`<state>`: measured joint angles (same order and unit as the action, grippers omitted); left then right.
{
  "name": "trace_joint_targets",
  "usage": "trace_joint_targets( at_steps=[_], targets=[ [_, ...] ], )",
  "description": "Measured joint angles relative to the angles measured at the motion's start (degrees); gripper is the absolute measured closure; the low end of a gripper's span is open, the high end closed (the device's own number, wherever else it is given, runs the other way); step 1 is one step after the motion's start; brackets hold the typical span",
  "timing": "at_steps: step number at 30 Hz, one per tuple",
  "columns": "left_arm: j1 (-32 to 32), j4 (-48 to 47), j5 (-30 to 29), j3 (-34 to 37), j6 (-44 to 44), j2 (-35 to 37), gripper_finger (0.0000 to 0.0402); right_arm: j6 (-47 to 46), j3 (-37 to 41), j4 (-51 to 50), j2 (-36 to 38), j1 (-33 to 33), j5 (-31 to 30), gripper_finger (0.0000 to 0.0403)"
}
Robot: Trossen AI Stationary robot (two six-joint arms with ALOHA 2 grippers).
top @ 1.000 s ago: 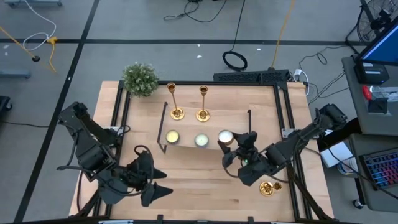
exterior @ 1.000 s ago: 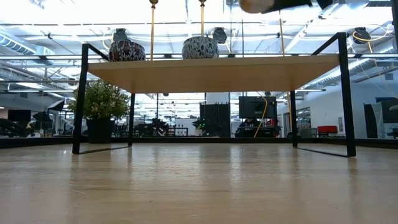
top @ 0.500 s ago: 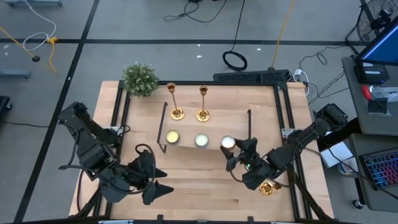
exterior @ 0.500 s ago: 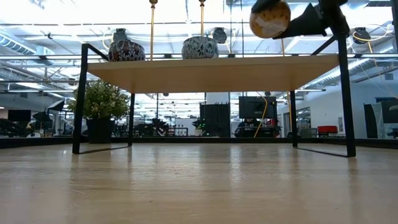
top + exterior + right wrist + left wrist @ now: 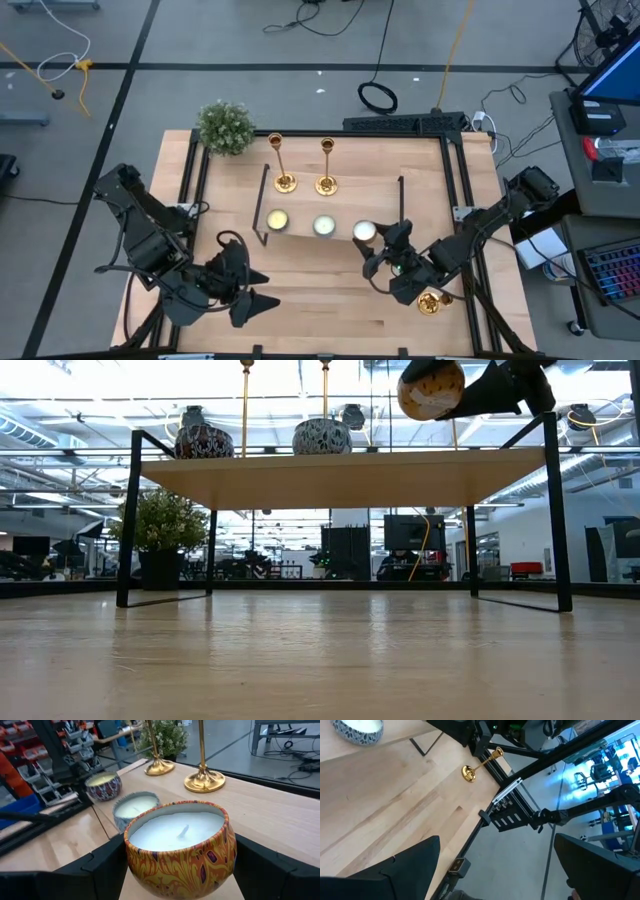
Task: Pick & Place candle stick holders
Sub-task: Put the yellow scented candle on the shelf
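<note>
The right gripper (image 5: 178, 885) grips a candle (image 5: 180, 845) above the shelf (image 5: 330, 245), likely to set it down. At five o'clock, one holder (image 5: 430, 302) stands waiting. The left gripper (image 5: 262, 290) hangs open.

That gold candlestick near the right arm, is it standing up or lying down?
Standing up. The candlestick rests on its base on the table, stem pointing up; the other two stand upright.

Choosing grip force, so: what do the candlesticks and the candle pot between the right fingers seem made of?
Candlesticks: likely polished brass-coloured metal, with mirror-like gold reflections. Candle pot, clasped by the right gripper: apparently printed tin or glazed ceramic, with a glossy orange swirl pattern; white wax with a wick inside.
</note>
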<state>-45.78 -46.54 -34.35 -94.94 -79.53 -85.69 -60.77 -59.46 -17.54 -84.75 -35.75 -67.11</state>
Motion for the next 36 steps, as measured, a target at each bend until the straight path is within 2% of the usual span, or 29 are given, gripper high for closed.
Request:
trace_joint_targets(
  at_steps=[7, 15, 22, 24, 31, 36],
  targets=[
    [0.24, 0.02, -0.46, 0.00, 0.00, 0.00, 0.0005, 1.66, -1.23, 2.33, 0.00, 0.51, -0.08, 0.0109],
    [0.33, 0.04, -0.81, 0.00, 0.17, 0.00, 0.0005, 14.88, -10.81, 2.25, 0.00, 0.33, 3.05, 0.0109],
    [0.39, 0.04, -0.79, 0.00, 1.30, 0.00, 0.0005, 17.44, -17.23, 3.28, 0.02, -3.42, 2.98, 0.0109],
    [0.63, 0.04, -0.29, 0.00, 1.72, 0.00, 0.0005, 16.57, -18.04, 3.82, 0.02, -4.51, 4.66, 0.0109],
    [0.87, 0.56, 4.53, 0.00, 2.42, 0.00, 0.0005, 15.99, -19.15, 13.98, 0.02, -8.49, 19.07, 0.0109],
    [0.98, 1.59, 17.44, 0.00, 7.97, 0.00, 0.0005, 16.34, -19.17, 17.18, 0.09, -11.18, 22.14, 0.0109]
  ],
)
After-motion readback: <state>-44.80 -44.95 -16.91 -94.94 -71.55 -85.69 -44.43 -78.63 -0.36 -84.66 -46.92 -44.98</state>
